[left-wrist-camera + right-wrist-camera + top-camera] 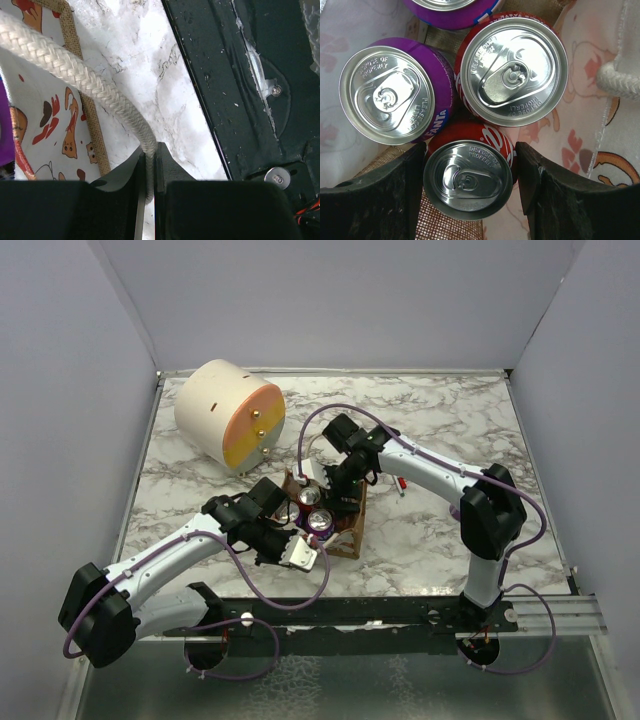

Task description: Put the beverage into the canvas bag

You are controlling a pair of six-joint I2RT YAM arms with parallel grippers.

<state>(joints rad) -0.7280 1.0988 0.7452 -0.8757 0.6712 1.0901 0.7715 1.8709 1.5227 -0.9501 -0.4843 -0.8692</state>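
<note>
Marbled table (450, 420), walled in grey, is seen from above; the canvas bag (350, 528) is stood at its middle between the arms, a cream-and-orange cylinder (228, 415) lying well apart. The left gripper (303, 553) is set at the bag's near edge, the right gripper (335, 490) over its mouth. From the left wrist, a braided handle (75, 80) is seen pinched between pressed-together fingers, judged to hold the mouth open. From the right wrist, the red beverage can (467, 177) is clasped on both sides, down inside the bag beside a purple can (387, 92) and another red can (515, 67); release is judged next.
</note>
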